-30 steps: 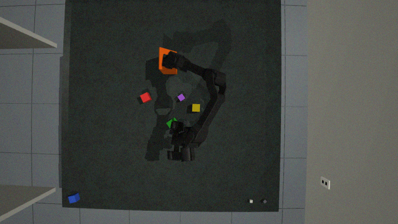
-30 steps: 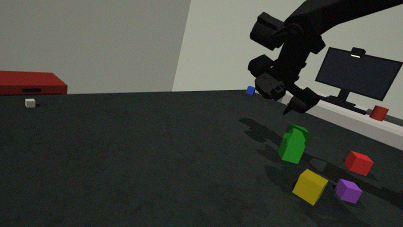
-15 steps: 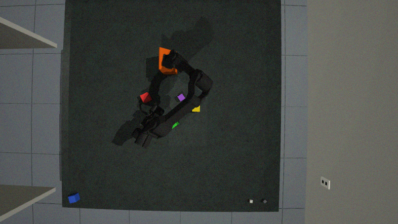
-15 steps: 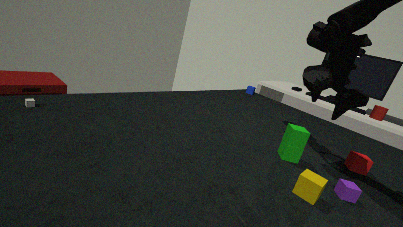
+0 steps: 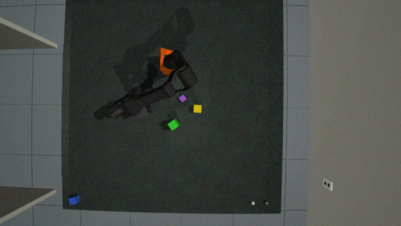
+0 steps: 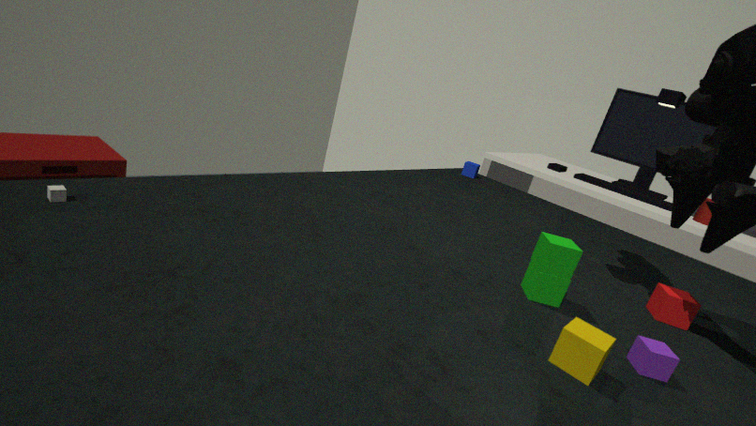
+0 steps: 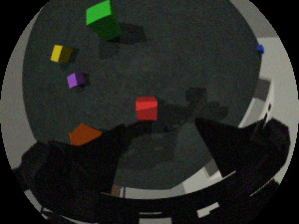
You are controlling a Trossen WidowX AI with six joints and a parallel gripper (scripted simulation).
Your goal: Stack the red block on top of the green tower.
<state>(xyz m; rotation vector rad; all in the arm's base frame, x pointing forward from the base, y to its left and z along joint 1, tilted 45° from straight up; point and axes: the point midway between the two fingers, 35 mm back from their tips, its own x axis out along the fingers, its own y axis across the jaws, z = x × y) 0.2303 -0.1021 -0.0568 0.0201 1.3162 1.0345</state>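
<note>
Green tower (image 6: 551, 268) stands lower centre-right in the exterior view, red block (image 6: 672, 305) on the dark bench to its right under the wide, empty pincer (image 6: 703, 221), which should descend squarely astride it.

The yellow block (image 6: 581, 349) sits on the dark bench (image 6: 264, 296), with the purple block (image 6: 653, 357) just beside it. A blue block (image 6: 469, 169) lies far off at a bench corner. A white cube (image 6: 56, 192) rests well apart, near a red box (image 6: 58, 154). Beyond stands a monitor (image 6: 634, 127).
</note>
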